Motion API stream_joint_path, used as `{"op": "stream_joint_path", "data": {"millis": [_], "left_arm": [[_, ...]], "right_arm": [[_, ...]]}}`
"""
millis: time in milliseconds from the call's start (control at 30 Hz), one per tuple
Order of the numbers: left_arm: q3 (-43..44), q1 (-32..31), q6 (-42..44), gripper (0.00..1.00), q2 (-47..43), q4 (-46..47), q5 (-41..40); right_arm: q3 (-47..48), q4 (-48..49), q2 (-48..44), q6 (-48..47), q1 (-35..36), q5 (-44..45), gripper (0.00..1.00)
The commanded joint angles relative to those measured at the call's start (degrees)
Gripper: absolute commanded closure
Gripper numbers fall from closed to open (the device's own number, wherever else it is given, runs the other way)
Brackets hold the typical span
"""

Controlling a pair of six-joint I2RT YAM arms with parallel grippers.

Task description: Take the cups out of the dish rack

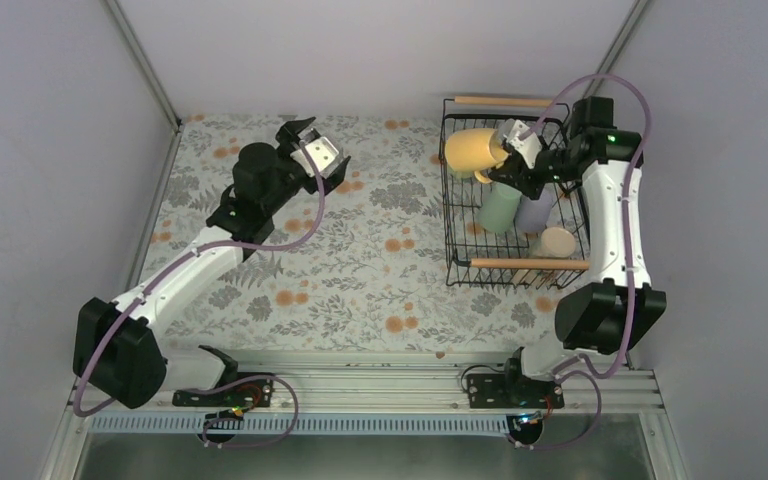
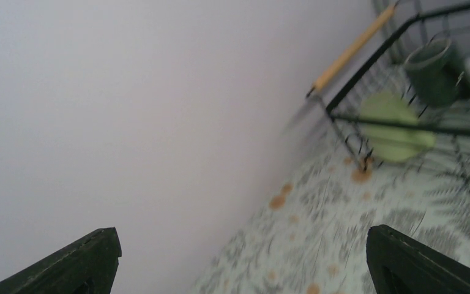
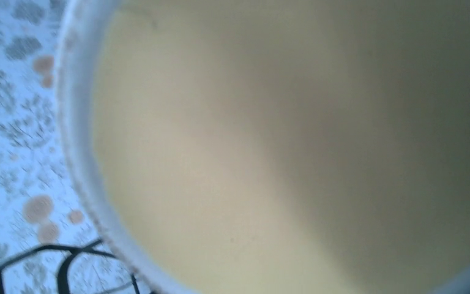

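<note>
Yellow first: noting a glossy yellow mug with a handle (image 1: 472, 150) hanging on its side over the far left corner of the rectangular black wire dish rack (image 1: 450, 205), base facing the right claw (image 1: 503, 158). Reading that claw as pinching the mug by its handle, with the fingertips hidden behind it. Seeing the mug's pale underside (image 3: 294, 147) filling most of the right wrist view, blurred. Counting, inside the rack, a mint green mug (image 1: 500, 208) just beside a lavender mug (image 1: 536, 212), and a beige mug (image 1: 557, 243) close to the near light wooden rod handle (image 1: 530, 264). Picking out, from the left wrist view, a dark green mug (image 2: 434, 70) behind the wires. Finding the left claw (image 1: 315, 150) spread wide, holding nothing, hovering over the floral-patterned counter (image 1: 380, 270), well apart from the rack.
</note>
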Motion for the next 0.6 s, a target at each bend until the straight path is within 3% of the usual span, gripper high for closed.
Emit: {"op": "stream_joint_path", "data": {"millis": [0, 233, 433, 567], "left_arm": [[-3.50, -0.01, -4.30, 0.00, -0.11, 17.40, 12.76], [-8.19, 0.26, -7.45, 0.00, 2.88, 30.83, 23.63], [-9.76, 0.95, -8.95, 0.00, 6.92, 36.63, 29.42], [-11.60, 0.97, -10.29, 0.00, 8.25, 43.20, 30.85]], "right_arm": [[2.81, 0.81, 0.65, 5.27, 1.91, -13.28, 0.97], [4.63, 0.84, 1.87, 9.81, 9.20, -19.92, 0.97], [7.55, 0.89, 4.58, 12.31, 12.37, -30.09, 0.97], [8.75, 0.89, 7.80, 13.86, 15.07, -30.20, 0.97]]}}
